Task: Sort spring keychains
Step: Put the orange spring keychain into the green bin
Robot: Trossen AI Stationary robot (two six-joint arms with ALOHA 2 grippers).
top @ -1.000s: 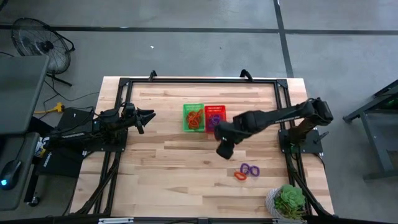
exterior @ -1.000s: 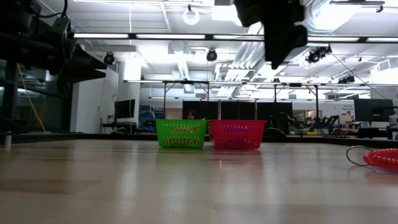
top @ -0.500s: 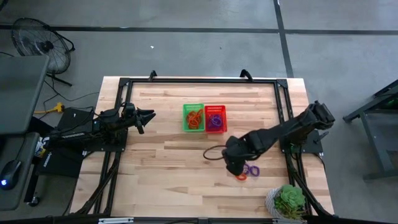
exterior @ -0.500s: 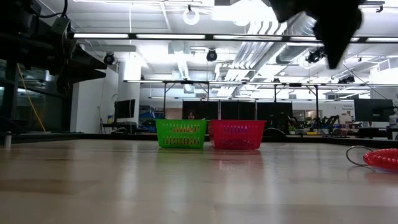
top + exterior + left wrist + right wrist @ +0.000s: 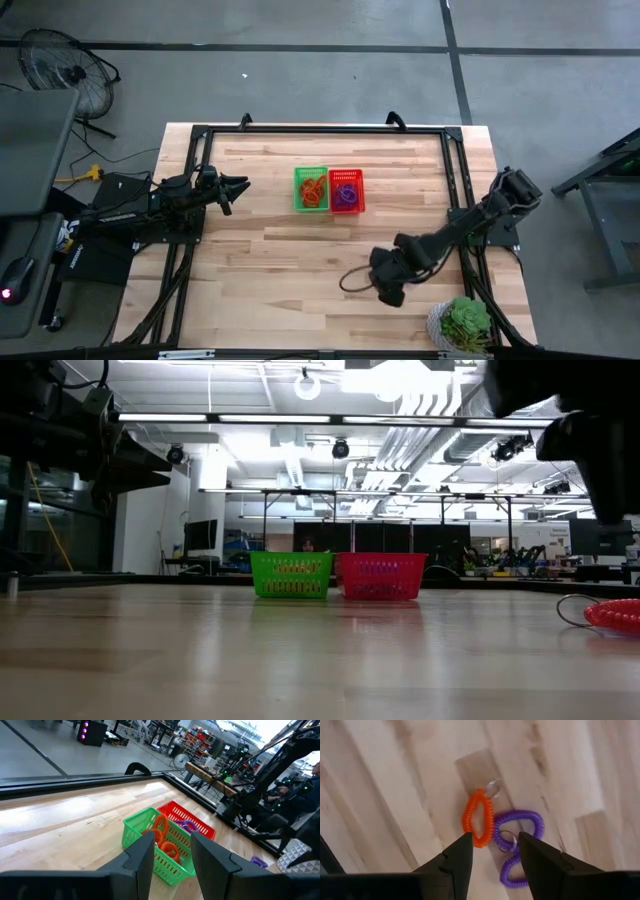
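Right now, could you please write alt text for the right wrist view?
The right gripper hangs with jaws open above an orange spring keychain lying on the wooden table. Two purple spring keychains lie beside it, each with a small metal ring.

Two baskets stand side by side, touching, slightly toward twelve o'clock of the table's (image 5: 260, 250) middle: the left basket (image 5: 311, 189) at nine o'clock of the right basket (image 5: 346, 190). Each holds a heap of spring keychains (image 5: 313, 188). The left gripper (image 5: 240, 184) hangs at nine o'clock of the baskets, near the table's left edge. The right gripper (image 5: 388, 295) sits toward five o'clock, above three loose keychains (image 5: 478, 818) lying close together, perhaps touching. A potted plant (image 5: 463, 322) occupies the five o'clock corner.
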